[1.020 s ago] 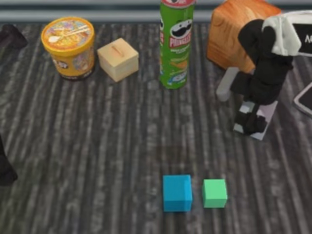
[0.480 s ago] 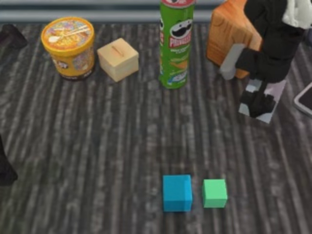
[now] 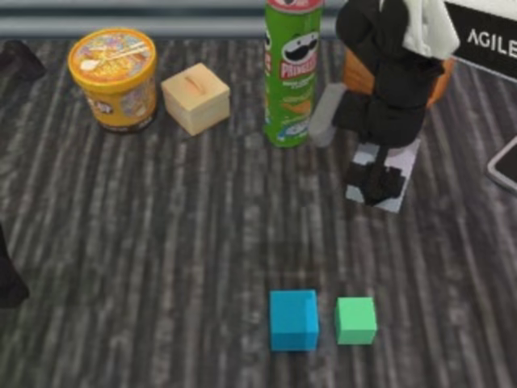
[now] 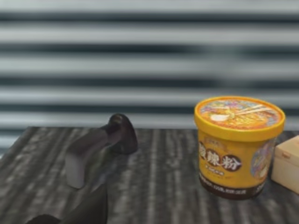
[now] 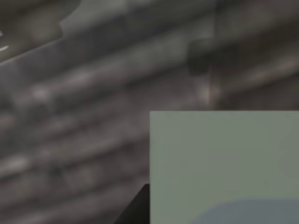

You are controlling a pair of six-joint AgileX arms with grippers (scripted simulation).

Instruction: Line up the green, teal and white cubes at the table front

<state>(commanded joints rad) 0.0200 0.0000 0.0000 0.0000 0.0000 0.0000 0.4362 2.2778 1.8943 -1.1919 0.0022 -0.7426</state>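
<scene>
Right hand [image 3: 378, 183] clamped on white cube [image 3: 393, 187] above table [image 3: 161, 242], left hand state unclear

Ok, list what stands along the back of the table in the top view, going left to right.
Noodle cup → wooden block → Pringles can → orange box, mostly hidden behind the right arm.

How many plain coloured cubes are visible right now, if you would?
3: teal cube and green cube side by side at the table front; white cube held in the right gripper, mid-right.
</scene>
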